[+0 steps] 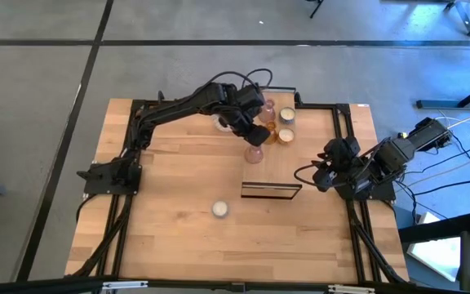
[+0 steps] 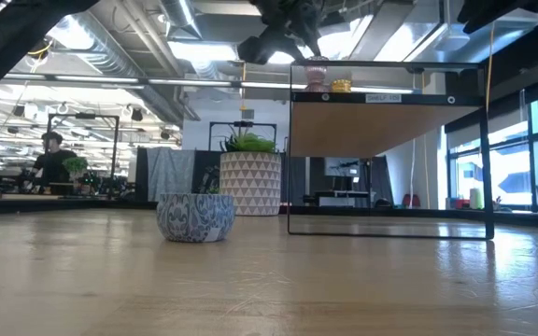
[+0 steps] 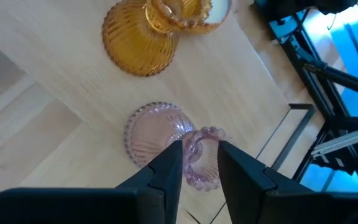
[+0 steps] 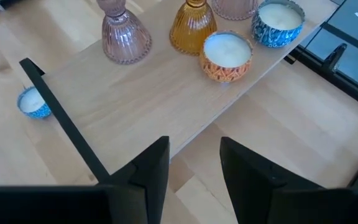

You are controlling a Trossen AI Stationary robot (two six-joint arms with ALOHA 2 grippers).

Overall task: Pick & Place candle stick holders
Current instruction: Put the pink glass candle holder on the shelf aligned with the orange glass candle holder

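Pink ribbed glass, bulbous below and frilled at the rim, makes up the candle stick holder (image 3: pixel 166 140) that the left tool (image 3: pixel 199 163) has between its fingers; in the left wrist view the two dark fingers (image 3: pixel 169 168) stand on either side of the narrow neck, close to it, but whether they press it cannot be told. It stands on the light wooden top of the stand (image 1: pixel 272 189), which sits near the middle of the bench (image 1: pixel 178 237), towards the far edge. Just beside it is the amber glass holder (image 3: pixel 140 37), also ribbed. In the right wrist view the brownish-pink glass holder (image 4: pixel 124 34) and the amber one stand side by side, with an orange-walled cream candle holder (image 4: pixel 227 57) touching or nearly touching the amber base and a blue-patterned one (image 4: pixel 277 23) next to that. A third round holder (image 1: pixel 219 209), blue-patterned, sits alone on the bare bench, nearer the front edge.

From the bench's left edge the left arm (image 1: pixel 178 106) reaches across to the far side, its elbow raised and its wrist bent down over the cluster. By the right edge the right arm (image 1: pixel 374 167) waits, folded low, with the right tool (image 4: pixel 193 165) partly open and empty, pointing at the stand.
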